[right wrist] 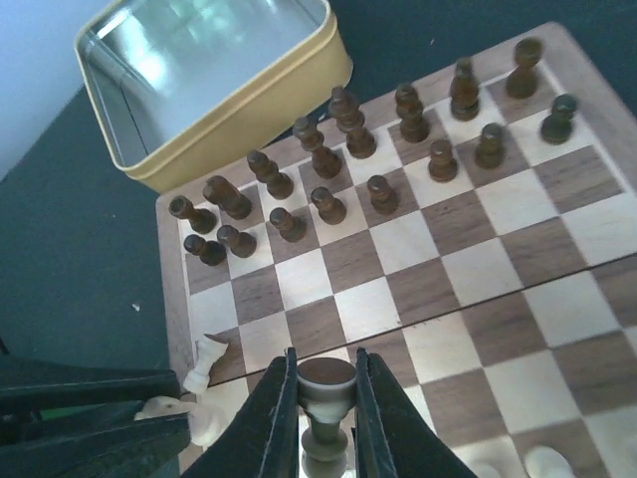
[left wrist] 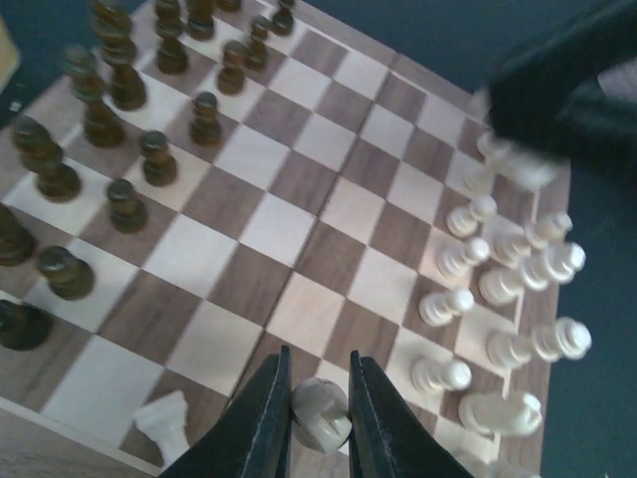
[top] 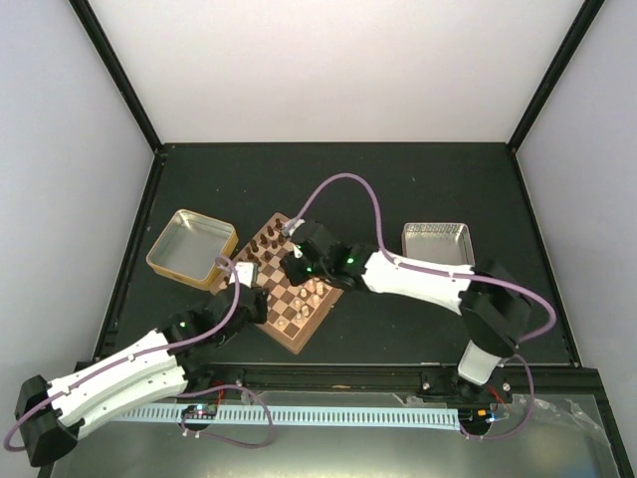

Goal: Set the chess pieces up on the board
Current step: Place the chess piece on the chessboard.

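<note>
A square wooden chessboard (top: pixel 294 324) with light and dark brown squares is seen lying cornerwise on the dark counter (top: pixel 418 179). An open gold-tan metal tin (top: pixel 184 244) is placed at its left, and a shallow silver rectangular tray (top: pixel 436 244) well apart at its right. Both arms are reached in over the board.

The dark brown chess pieces (right wrist: pixel 326 159) are stood in two rows along the edge near the tin. The pale cream chess pieces (left wrist: pixel 498 287) are gathered in two rough rows along the opposite edge.

The left hand (left wrist: pixel 319 383) is closed on a rounded pale cream piece (left wrist: pixel 320 416), which is pinched between the two black fingers low over the board's rim. Just beside it, a small pale castle-shaped piece (left wrist: pixel 164 423) is seen at the rim; in the right wrist view it appears tilted.

The right hand (right wrist: pixel 324 360) is closed on a slender piece with a pale stem (right wrist: pixel 324 433) and a darker-looking flat base. It is held upside down over a square towards the pale side of the board. Whether it touches the square cannot be told
</note>
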`<act>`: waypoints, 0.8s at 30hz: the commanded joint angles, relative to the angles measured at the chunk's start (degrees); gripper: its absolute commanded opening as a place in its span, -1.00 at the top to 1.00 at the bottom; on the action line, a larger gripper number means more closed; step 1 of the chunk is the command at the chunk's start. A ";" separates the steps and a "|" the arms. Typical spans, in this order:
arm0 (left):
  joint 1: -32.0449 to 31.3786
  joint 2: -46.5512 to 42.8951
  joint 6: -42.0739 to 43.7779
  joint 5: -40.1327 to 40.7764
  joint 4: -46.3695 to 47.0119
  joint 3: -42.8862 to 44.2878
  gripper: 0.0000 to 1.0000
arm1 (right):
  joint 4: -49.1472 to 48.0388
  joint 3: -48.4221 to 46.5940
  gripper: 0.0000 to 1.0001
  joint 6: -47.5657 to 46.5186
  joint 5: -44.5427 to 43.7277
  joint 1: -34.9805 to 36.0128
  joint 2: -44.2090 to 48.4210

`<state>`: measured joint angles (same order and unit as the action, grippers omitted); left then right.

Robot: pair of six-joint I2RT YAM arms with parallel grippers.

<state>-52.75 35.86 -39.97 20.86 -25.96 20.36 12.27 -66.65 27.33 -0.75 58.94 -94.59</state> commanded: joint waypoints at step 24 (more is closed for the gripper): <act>8.80 1.51 2.12 -5.88 4.36 -0.92 0.97 | 14.73 -15.33 0.32 1.59 1.63 1.08 -18.93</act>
<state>-44.31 36.23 -38.92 15.29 -23.29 18.94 24.88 -79.92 28.56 2.02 59.77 -113.78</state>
